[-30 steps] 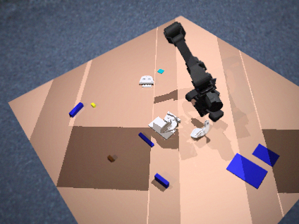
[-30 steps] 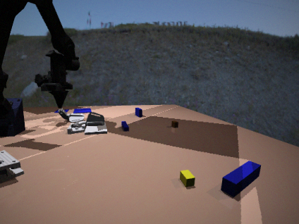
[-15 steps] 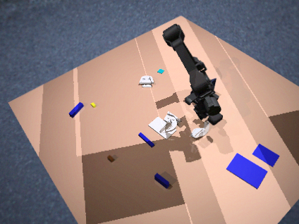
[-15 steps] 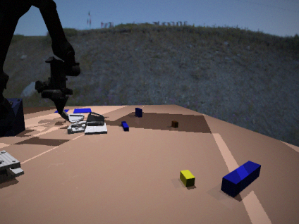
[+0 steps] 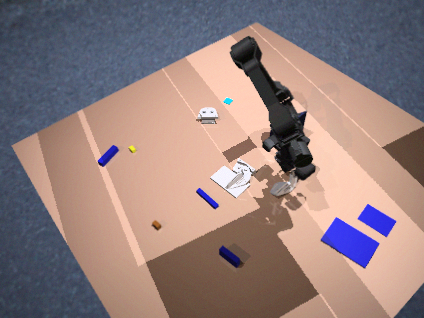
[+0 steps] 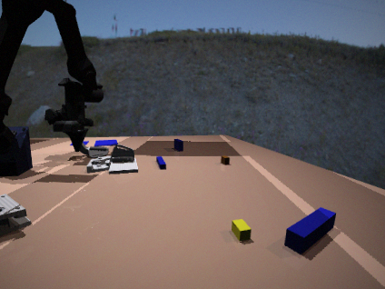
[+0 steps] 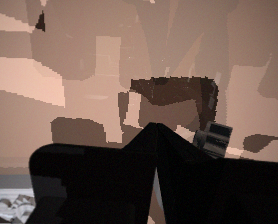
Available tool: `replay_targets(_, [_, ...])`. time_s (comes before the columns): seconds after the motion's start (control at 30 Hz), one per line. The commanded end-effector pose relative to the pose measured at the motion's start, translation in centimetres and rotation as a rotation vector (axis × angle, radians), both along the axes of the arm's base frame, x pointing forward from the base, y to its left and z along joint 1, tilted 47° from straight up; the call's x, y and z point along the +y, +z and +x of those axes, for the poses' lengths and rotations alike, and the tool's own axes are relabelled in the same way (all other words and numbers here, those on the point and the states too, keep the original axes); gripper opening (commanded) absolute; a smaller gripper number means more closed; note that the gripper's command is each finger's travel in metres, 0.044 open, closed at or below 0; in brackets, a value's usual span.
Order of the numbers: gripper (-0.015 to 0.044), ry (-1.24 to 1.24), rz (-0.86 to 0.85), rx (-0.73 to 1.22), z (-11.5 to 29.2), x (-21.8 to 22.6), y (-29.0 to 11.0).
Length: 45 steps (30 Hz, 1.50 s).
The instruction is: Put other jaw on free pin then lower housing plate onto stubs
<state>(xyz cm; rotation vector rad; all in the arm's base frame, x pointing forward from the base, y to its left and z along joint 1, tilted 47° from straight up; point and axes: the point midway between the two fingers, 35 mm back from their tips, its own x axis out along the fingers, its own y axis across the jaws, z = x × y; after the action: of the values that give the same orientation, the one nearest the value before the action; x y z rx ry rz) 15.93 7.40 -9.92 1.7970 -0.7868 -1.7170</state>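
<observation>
- Arm (image 5: 267, 93) (image 6: 68, 30), black, one: reaches over the table (image 5: 175, 128) (image 6: 182, 198), bent downward.
- Gripper (image 5: 294, 176) (image 6: 82, 149) (image 7: 154, 129), black: fingers pressed together, tips meeting, pointing down beside the loose jaw; whether they touch it, cannot tell.
- Loose jaw (image 5: 282, 188) (image 6: 97, 152) (image 7: 219, 140), pale grey: on the table beside the base, apart from it, off the free pin. In the wrist view its ridged end shows just right of the fingertips.
- Base (image 5: 223, 177) (image 6: 123, 167), white, flat: on the table near the gripper.
- Fitted jaw (image 5: 235, 180) (image 6: 123, 153), grey: over the base; tooth detail too small to tell.
- Housing plate (image 5: 207, 113) (image 6: 10, 208), white, with two dark round marks: on the table, well apart from the base, off the stubs.
- Pale parts (image 7: 15, 195), at the lower left of the wrist view: cut off by the frame, identity unclear.
- Long bar (image 5: 108, 155) (image 6: 310, 230), blue: near the yellow block (image 5: 132, 149) (image 6: 241, 230).
- Thin bar (image 5: 207, 198) (image 6: 161, 163), blue: near the base.
- Short bar (image 5: 230, 256) (image 6: 178, 144), blue: in shadow.
- Orange block (image 5: 156, 224) (image 6: 225, 160), small: apart from the bars.
- Cyan square (image 5: 228, 101), flat: near the housing plate.
- Large panel (image 5: 350, 242) (image 6: 105, 143), blue: beside the small panel (image 5: 377, 220), also blue.
</observation>
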Motion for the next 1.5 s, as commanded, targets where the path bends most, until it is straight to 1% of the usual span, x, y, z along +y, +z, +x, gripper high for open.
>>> replay_targets(0.0, [0.0000,0.003,0.002,-0.004,0.2,0.5,-0.4])
replay_targets(0.93, [0.0000,0.003,0.005,-0.005,0.4,3.7,-3.7])
replay_targets(1.23, [0.0000,0.003,0.006,-0.005,0.5,4.4,-4.2])
replay_targets(1.3, [0.0000,0.004,0.006,-0.005,0.5,5.0,-3.5])
replay_targets(1.4, [0.0000,0.006,0.005,-0.005,0.4,7.7,-0.5])
replay_targets(1.47, [0.0000,0.007,0.005,-0.005,0.3,8.3,0.3])
